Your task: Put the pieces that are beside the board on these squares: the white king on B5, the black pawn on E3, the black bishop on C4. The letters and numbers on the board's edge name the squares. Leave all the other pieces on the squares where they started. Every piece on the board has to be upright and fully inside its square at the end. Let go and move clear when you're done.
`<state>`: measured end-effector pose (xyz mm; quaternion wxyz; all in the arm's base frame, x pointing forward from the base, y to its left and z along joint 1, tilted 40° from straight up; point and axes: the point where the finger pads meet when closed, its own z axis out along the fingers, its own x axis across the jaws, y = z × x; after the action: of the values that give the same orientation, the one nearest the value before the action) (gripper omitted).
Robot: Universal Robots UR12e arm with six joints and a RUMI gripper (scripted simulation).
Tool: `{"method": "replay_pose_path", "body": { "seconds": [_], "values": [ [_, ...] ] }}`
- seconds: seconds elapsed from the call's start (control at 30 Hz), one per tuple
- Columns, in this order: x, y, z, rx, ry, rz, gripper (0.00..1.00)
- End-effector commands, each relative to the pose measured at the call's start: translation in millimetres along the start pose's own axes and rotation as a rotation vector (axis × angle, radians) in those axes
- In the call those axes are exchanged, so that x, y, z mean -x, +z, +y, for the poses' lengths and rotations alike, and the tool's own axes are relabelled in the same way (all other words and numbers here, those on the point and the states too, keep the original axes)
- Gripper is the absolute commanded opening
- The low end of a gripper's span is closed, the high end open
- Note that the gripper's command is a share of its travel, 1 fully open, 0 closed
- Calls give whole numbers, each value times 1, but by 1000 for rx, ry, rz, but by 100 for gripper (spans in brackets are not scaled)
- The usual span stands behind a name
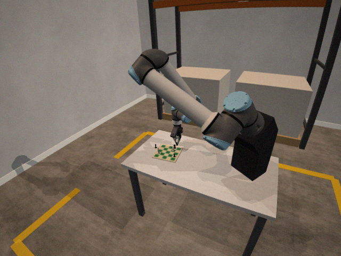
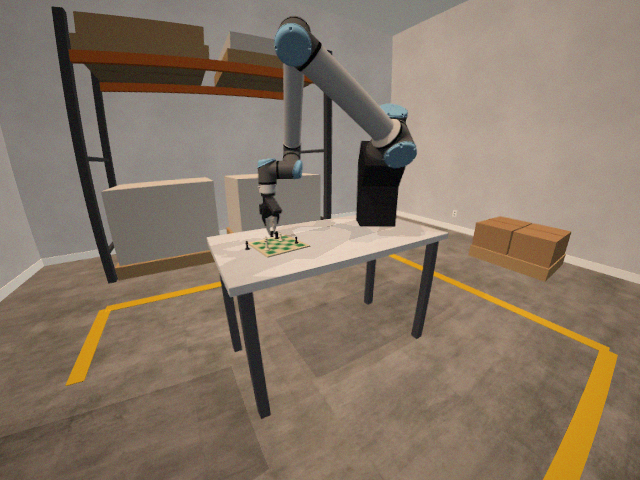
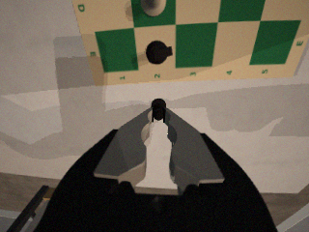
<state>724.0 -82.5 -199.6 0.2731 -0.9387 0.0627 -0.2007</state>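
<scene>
1. The gripper point(image 1: 176, 142) point(image 2: 271, 230) point(image 3: 158, 108) is clenched on a small black piece point(image 3: 158, 104) just outside the board's E edge; whether it is the pawn or the bishop cannot be told.
2. The board point(image 1: 164, 158) point(image 2: 268, 254) point(image 3: 92, 53) is seen left of centre on the table point(image 1: 203, 178) point(image 2: 330, 258), and across the top of the wrist view.
3. Another black piece point(image 1: 155, 146) point(image 2: 247, 245) is left standing on the table, just beside the board's left side in the top and exterior views.
4. A pale piece point(image 1: 158, 151) is stood near the board's left edge in the top view; whether it is the white king cannot be made out.
5. In the wrist view's upper part, square E2 is occupied by a dark piece point(image 3: 156, 52), and D2, above it, by a light piece point(image 3: 154, 6).
</scene>
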Motion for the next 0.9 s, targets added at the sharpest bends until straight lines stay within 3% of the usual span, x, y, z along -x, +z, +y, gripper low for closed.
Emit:
{"method": "replay_pose_path", "body": {
  "seconds": [0.0,0.7,0.87],
  "values": [
    [0,0,0,0,0,1,0],
    [0,-1,0,0,0,1,0],
    [0,-16,0,0,0,1,0]
  ]
}}
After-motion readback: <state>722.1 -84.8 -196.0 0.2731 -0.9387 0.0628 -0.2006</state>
